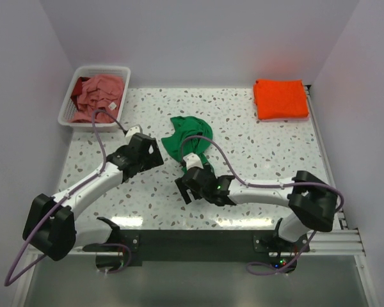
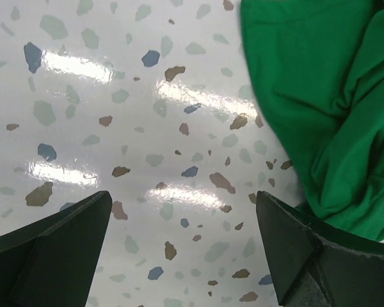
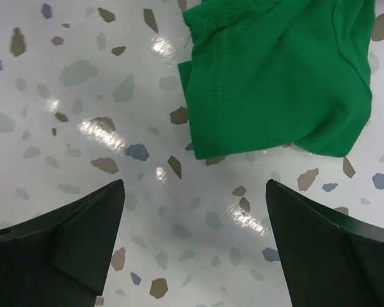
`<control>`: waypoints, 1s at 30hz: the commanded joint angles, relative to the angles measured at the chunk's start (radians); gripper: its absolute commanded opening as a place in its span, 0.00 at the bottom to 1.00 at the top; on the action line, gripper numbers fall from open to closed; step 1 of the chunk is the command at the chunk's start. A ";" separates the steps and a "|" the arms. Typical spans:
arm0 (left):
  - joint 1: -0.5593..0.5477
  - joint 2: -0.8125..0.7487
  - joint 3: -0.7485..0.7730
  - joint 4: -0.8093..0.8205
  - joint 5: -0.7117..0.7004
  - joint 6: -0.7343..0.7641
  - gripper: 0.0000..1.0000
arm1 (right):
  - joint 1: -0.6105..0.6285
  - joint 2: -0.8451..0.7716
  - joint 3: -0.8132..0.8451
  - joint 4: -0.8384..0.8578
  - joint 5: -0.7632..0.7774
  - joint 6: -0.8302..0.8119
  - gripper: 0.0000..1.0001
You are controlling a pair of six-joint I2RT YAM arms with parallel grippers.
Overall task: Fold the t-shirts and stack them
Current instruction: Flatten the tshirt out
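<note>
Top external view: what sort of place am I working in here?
Probably a robot test cell, not a home: plain white walls box in a speckled table, with a basket holding a pink t-shirt and a folded orange t-shirt staged on it.

Heads up: your left wrist camera only gets part of the crumpled bright green cotton t-shirt (image 2: 320, 96). It runs off the top and right edges, and its lower corner goes behind a dark finger (image 2: 307, 256). The right wrist view chops it at the top too. From above, the white slatted plastic basket (image 1: 69, 109) wall hides part of the dusty pink t-shirt (image 1: 102, 93). You can't make out the darker red patch (image 1: 80, 83) beside it, and the white tag (image 1: 114, 104) is too tiny to read.
</note>
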 commanded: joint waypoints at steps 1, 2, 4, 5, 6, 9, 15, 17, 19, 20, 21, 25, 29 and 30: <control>0.002 -0.045 -0.029 0.032 0.012 -0.026 1.00 | 0.003 0.079 0.062 0.028 0.196 0.067 0.93; 0.002 -0.050 -0.029 0.035 0.018 -0.023 1.00 | 0.003 0.090 0.068 0.025 0.211 0.086 0.92; 0.002 -0.061 -0.031 0.048 0.023 -0.018 1.00 | 0.004 0.110 0.077 0.021 0.239 0.101 0.90; 0.002 -0.062 -0.032 0.051 0.031 -0.018 1.00 | 0.003 0.128 0.082 0.015 0.249 0.113 0.86; 0.002 -0.065 -0.034 0.054 0.034 -0.015 1.00 | 0.004 0.136 0.086 0.012 0.263 0.121 0.84; 0.002 -0.073 -0.047 0.072 0.054 -0.009 1.00 | 0.001 0.164 0.090 0.034 0.309 0.127 0.71; 0.002 -0.088 -0.060 0.087 0.087 0.017 1.00 | 0.000 0.156 0.111 0.006 0.392 0.169 0.35; 0.002 -0.096 -0.064 0.100 0.118 0.028 1.00 | -0.006 0.132 0.108 -0.017 0.429 0.187 0.16; 0.002 -0.098 -0.070 0.126 0.143 0.046 1.00 | -0.026 0.095 0.102 -0.034 0.455 0.193 0.05; 0.002 -0.095 -0.072 0.135 0.167 0.051 1.00 | -0.036 0.083 0.097 -0.055 0.461 0.207 0.00; 0.002 -0.091 -0.075 0.161 0.187 0.070 1.00 | -0.060 0.069 0.091 -0.064 0.463 0.207 0.00; 0.002 -0.046 -0.086 0.261 0.317 0.103 1.00 | -0.129 -0.023 0.082 -0.130 0.474 0.210 0.00; 0.000 0.039 -0.078 0.341 0.440 0.109 1.00 | -0.224 -0.130 0.051 -0.152 0.417 0.193 0.00; 0.000 0.077 -0.074 0.376 0.462 0.107 1.00 | -0.252 -0.146 0.036 -0.144 0.405 0.186 0.00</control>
